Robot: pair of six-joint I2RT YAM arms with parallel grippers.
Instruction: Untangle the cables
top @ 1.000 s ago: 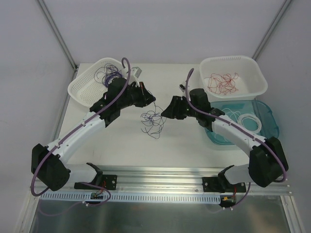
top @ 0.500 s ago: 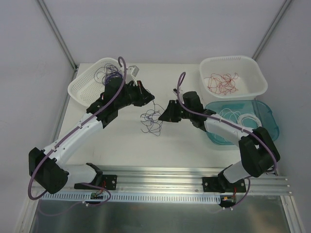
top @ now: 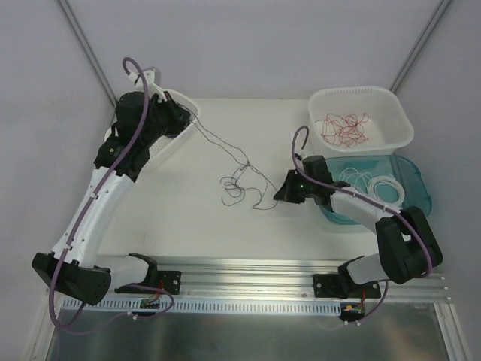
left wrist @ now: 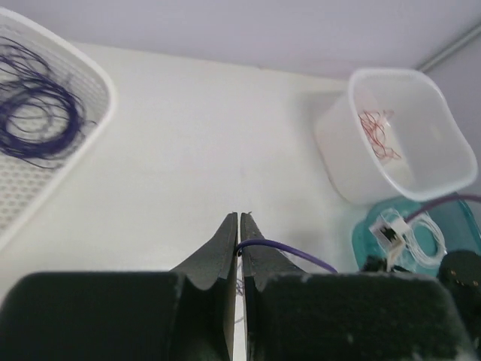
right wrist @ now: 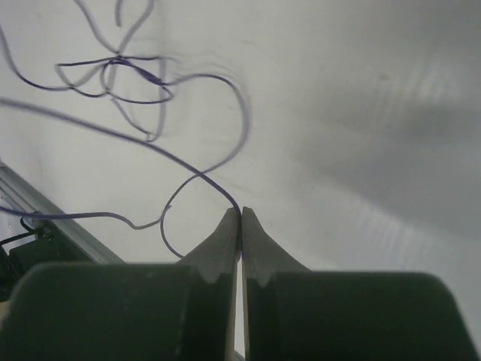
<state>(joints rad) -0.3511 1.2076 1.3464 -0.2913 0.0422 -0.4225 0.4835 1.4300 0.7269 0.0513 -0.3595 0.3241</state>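
Hair-thin purple cables (top: pixel 242 183) curl loosely on the smooth table (top: pixel 188 218), well apart from the perforated basket (left wrist: pixel 105 101) — left claw (left wrist: pixel 239 219) and right claw (right wrist: pixel 240 213) each pinched tight on a strand.

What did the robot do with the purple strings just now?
The left hand, shut on a purple wire, swung back and left to the mesh basket, pulling that wire out straight. The right hand, also shut on purple wire, drew slightly right and nearer. The tangle opened up. The red wires and white wires stayed put.
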